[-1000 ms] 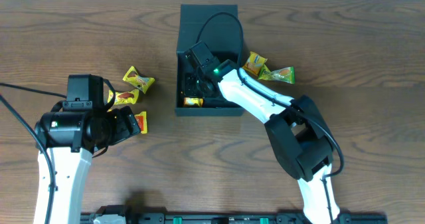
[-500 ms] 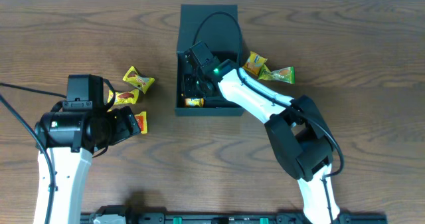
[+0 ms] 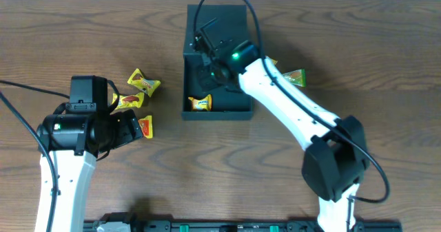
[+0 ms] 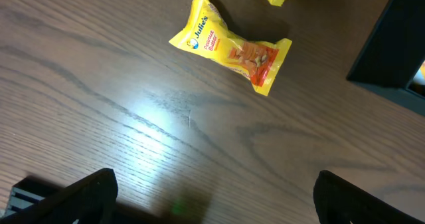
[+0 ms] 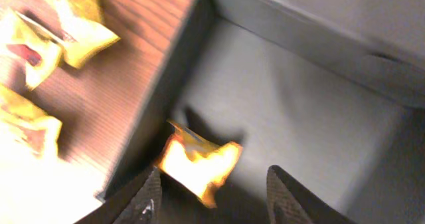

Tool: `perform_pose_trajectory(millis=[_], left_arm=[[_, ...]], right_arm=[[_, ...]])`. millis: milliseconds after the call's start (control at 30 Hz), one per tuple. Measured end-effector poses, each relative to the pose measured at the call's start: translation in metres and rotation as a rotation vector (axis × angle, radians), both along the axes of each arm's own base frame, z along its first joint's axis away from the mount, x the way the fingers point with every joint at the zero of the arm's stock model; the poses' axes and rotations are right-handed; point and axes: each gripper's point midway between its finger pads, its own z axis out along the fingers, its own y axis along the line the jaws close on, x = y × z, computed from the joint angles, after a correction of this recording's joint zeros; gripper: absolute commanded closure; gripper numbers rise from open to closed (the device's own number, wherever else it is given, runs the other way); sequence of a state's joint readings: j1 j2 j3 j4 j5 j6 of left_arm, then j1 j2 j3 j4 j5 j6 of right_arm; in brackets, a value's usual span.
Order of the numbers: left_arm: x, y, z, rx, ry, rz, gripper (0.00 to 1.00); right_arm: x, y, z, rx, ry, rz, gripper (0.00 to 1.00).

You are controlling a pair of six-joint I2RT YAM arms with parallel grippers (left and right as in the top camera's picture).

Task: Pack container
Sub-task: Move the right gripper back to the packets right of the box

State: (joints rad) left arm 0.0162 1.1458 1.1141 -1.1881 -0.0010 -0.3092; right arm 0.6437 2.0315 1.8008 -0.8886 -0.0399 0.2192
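The dark container (image 3: 238, 104) stands at the table's far middle, its lid (image 3: 217, 17) folded back. One yellow snack packet (image 3: 201, 103) lies loose in its front left corner. My right gripper (image 3: 205, 77) hovers over the container above that packet. In the right wrist view the jaws (image 5: 216, 201) stand open, and the packet (image 5: 199, 164) lies free on the container floor (image 5: 299, 104) just ahead of them. My left gripper (image 3: 129, 130) is open near the left packets. Its wrist view shows one packet (image 4: 229, 48) ahead of the open gripper (image 4: 212, 204), untouched.
Three yellow packets lie left of the container, with one (image 3: 143, 82) farthest, one (image 3: 127, 101) in the middle and one (image 3: 145, 127) nearest. Two more packets lie right of the container beside the right arm. The container's corner (image 4: 392, 44) shows in the left wrist view.
My right gripper has opened and let go of a yellow packet, which now lies in the container's front left corner. The right arm has lifted and drawn back. The left arm has not moved.
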Motion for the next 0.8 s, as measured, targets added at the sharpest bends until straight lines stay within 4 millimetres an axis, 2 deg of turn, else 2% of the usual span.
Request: perform_pose_trajectory(millis=[133, 300, 367, 533, 633, 800], left_arm=[[0.002, 0.001, 0.000, 0.003, -0.006, 0.001, 0.05], [0.004, 0.001, 0.001, 0.004, -0.017, 0.001, 0.04], [0.006, 0.001, 0.002, 0.004, -0.025, 0.001, 0.05], [0.008, 0.001, 0.002, 0.004, -0.031, 0.001, 0.05], [0.008, 0.001, 0.002, 0.004, -0.032, 0.001, 0.05], [0.008, 0.001, 0.002, 0.002, -0.032, 0.006, 0.05]], right_arm=[[-0.001, -0.057, 0.004, -0.169, 0.014, -0.030, 0.37], [0.011, -0.126, 0.003, -0.288, 0.053, -0.032, 0.01], [0.023, -0.151, 0.002, -0.295, 0.054, -0.028, 0.01], [0.064, -0.229, -0.003, -0.285, 0.015, -0.108, 0.01], [0.074, -0.249, -0.011, -0.276, 0.009, -0.063, 0.01], [0.074, -0.237, -0.041, -0.294, 0.032, 0.188, 0.01]])
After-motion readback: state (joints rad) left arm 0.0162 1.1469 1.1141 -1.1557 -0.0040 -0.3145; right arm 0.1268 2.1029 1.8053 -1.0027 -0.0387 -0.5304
